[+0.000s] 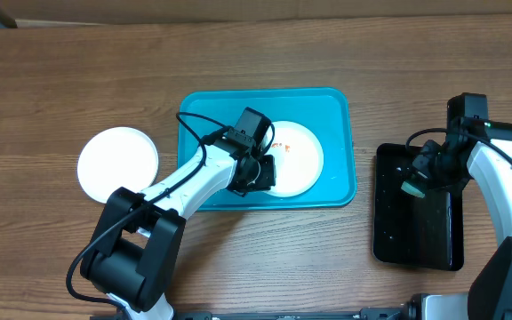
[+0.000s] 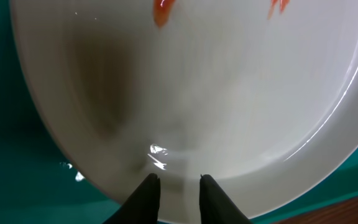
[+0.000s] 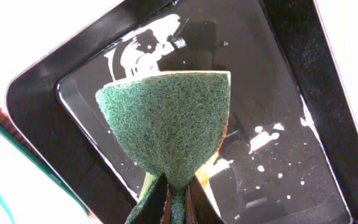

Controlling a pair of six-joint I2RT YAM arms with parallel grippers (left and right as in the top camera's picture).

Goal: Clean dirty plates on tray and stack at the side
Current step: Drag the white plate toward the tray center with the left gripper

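The smeared white plate [image 1: 299,153] lay in the turquoise tray [image 1: 338,111] at frame centre, and the left gripper [image 2: 178,186], fingers narrowly parted at its rim and perhaps not yet pinching, needed a firm hold before the right gripper [image 3: 176,202], clamped on the green sponge [image 3: 166,118], scrubbed.

This looks like a robotics lab bench set up for dishwashing trials. One white-and-black jointed robot arm [image 1: 185,182] enters from the lower left of the frame and a second one [image 1: 505,187] from the right edge, with loose black cables [image 1: 76,267] trailing. They work over a brown wood-grain tabletop [image 1: 60,71] carrying a bright turquoise rectangular plastic tray [image 1: 340,107], a smeared round white plate [image 1: 300,156] and a wet glossy black rectangular tray [image 1: 389,240]. A green scouring sponge with a yellow edge [image 3: 166,124] is held over the black tray.
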